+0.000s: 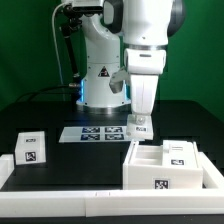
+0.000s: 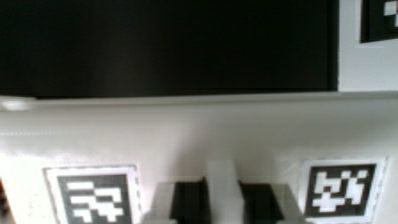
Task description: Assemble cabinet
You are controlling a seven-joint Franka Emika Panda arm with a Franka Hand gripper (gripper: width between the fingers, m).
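Observation:
The large white cabinet box [image 1: 165, 165] with open recesses and a marker tag on its front stands at the exterior view's right front. My gripper [image 1: 140, 120] points straight down just behind it, shut on a small white tagged block [image 1: 140, 128] held low over the black table. In the wrist view the block [image 2: 196, 130] fills the lower half of the frame, with a tag on each side [image 2: 89, 195]. My dark fingers [image 2: 185, 202] pinch a narrow white rib between them. Another white tagged block [image 1: 30, 150] lies at the exterior view's left.
The marker board [image 1: 92, 133] lies flat on the table just beside the held block, toward the exterior view's left. A white rail [image 1: 90, 200] runs along the table's front edge. The robot base [image 1: 100, 75] stands behind.

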